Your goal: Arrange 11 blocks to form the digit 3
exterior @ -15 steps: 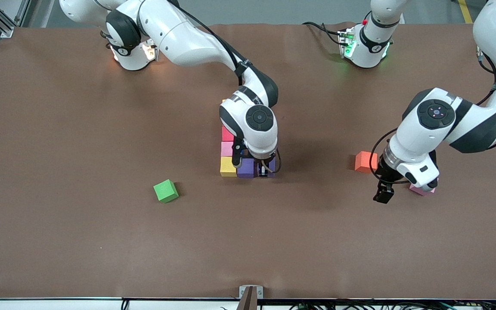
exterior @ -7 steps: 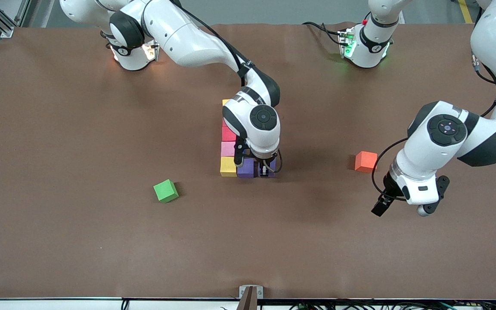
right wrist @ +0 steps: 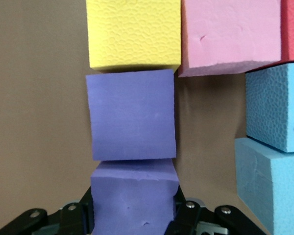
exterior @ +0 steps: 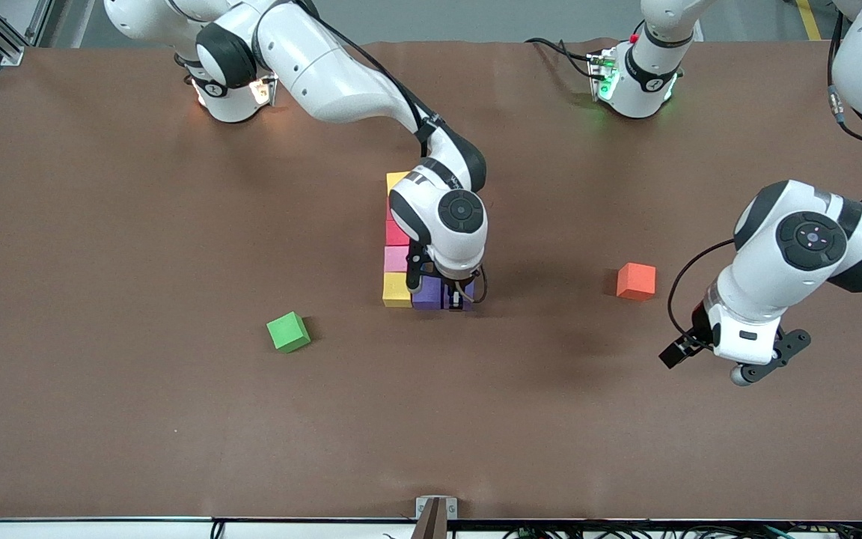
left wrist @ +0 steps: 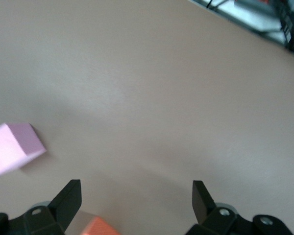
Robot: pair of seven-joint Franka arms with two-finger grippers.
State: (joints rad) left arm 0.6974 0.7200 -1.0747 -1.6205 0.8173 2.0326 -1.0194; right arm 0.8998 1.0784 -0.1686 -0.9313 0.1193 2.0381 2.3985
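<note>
The blocks stand in a figure at the table's middle: a column with yellow [exterior: 399,181], red [exterior: 396,233], pink [exterior: 395,259] and yellow [exterior: 396,290], then a purple block [exterior: 427,293] beside the last. My right gripper [exterior: 459,299] is shut on a second purple block [right wrist: 134,205], which touches the first purple one [right wrist: 132,115]. Two light blue blocks [right wrist: 274,107] lie alongside. My left gripper [left wrist: 136,190] hangs open and empty over bare table, toward the left arm's end. A loose pink block [left wrist: 14,147] lies close to it and is hidden under the arm in the front view.
An orange cube [exterior: 636,281] lies between the figure and the left arm; its corner shows by one left finger [left wrist: 71,198]. A green cube [exterior: 288,332] sits alone toward the right arm's end, nearer the front camera than the figure.
The left arm has swung away from the orange cube toward its own end of the table and now covers the loose pink block in the front view. The right gripper stays on the purple block.
</note>
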